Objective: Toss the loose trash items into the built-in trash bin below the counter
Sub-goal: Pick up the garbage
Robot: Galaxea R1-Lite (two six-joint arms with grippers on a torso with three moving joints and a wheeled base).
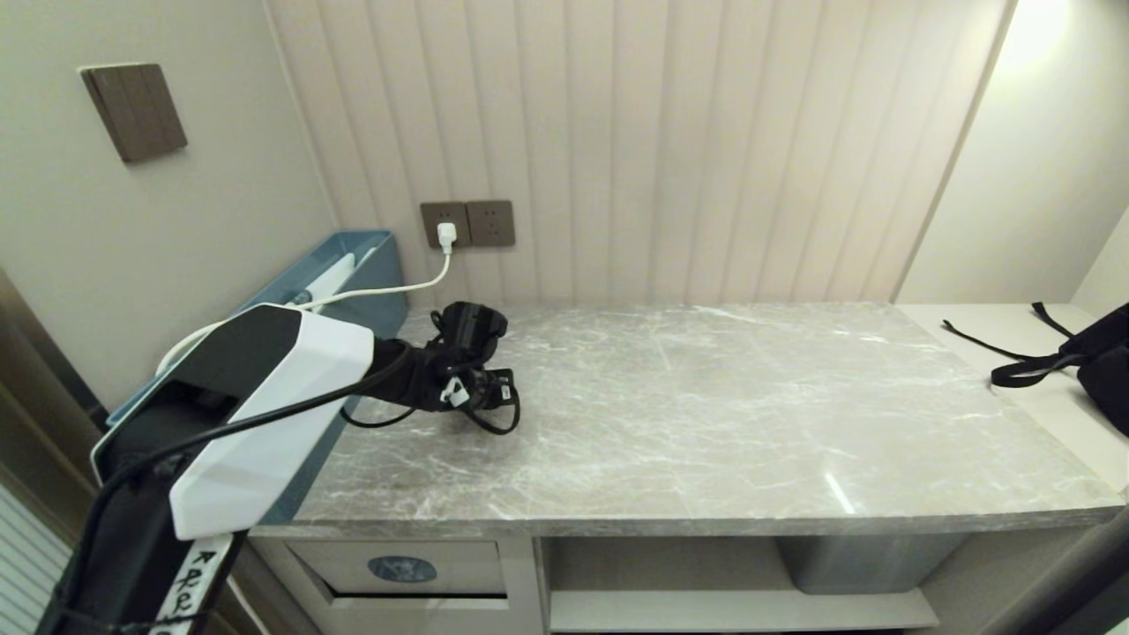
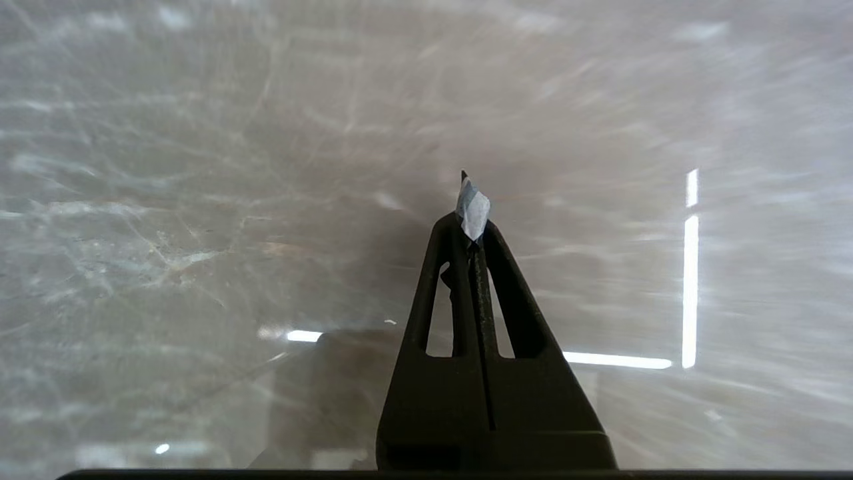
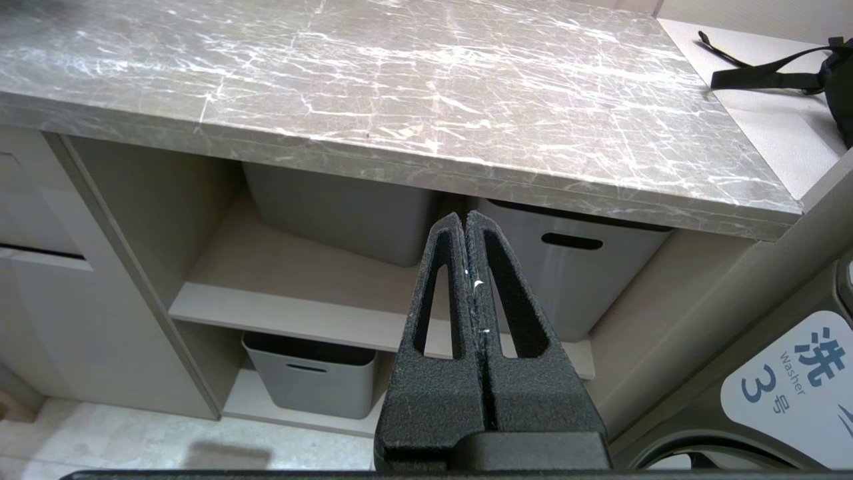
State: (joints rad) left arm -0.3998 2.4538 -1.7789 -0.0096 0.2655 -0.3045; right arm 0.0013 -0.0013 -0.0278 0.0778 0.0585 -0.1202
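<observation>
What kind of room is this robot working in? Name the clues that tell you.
Probably a shared laundry or utility room: a numbered "Washer" label, a marble-look counter over grey storage tubs, and a bin flap built into the cabinet.

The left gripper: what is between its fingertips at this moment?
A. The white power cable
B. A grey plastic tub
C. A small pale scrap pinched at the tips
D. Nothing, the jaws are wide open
C: in the left wrist view the left gripper is shut, with a small pale scrap sticking out at its tips above the counter.
</observation>
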